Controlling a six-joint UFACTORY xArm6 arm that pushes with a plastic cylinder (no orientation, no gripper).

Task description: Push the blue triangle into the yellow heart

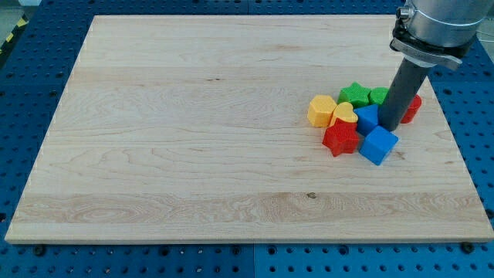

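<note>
The blue triangle [367, 118] lies in a tight cluster at the view's right and touches the right side of the yellow heart [344, 114]. My tip [388, 127] stands right against the triangle's right side, just above the blue cube [378, 145]. The rod rises toward the view's upper right and hides part of the blocks behind it.
In the same cluster are a yellow hexagon [321, 110] left of the heart, a red star [341, 137] below it, a green star [355, 95] and a green block [378, 96] above, and a red block [413, 108] right of the rod. The wooden board [193, 139] ends close on the right.
</note>
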